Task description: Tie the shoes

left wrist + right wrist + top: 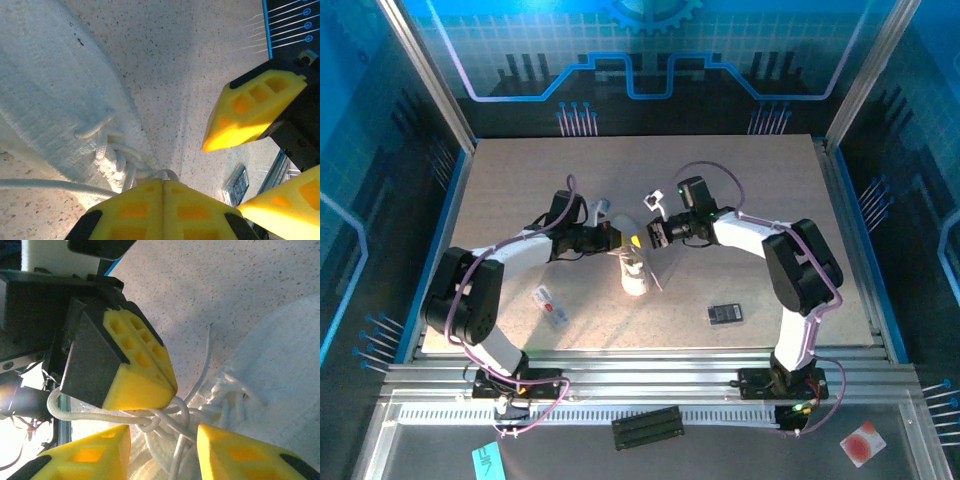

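Sneaker (636,272): white, lying on the table (520,200) directly below and between the two pincers, its knit upper facing them.

Laces (165,417): thin white cord, crossing in a loose tangle over the eyelets; no bow is showing yet.

Left pincer (162,182): fingers pressing together, apparently pinching a bend of lace right at their tips. It is likely lifting that strand off the sneaker so it is standing clear for the partner.

Right pincer (162,435): fingers standing spread, straddling the tangle just beneath the left pincer's tip. Strands are running through the gap but none is being squeezed; it is probably lining up to take one.

Black rectangle (725,314): lying well apart from the right pincer, on its near side, playing no part.

Judgement: knotting is under way, far from finished.
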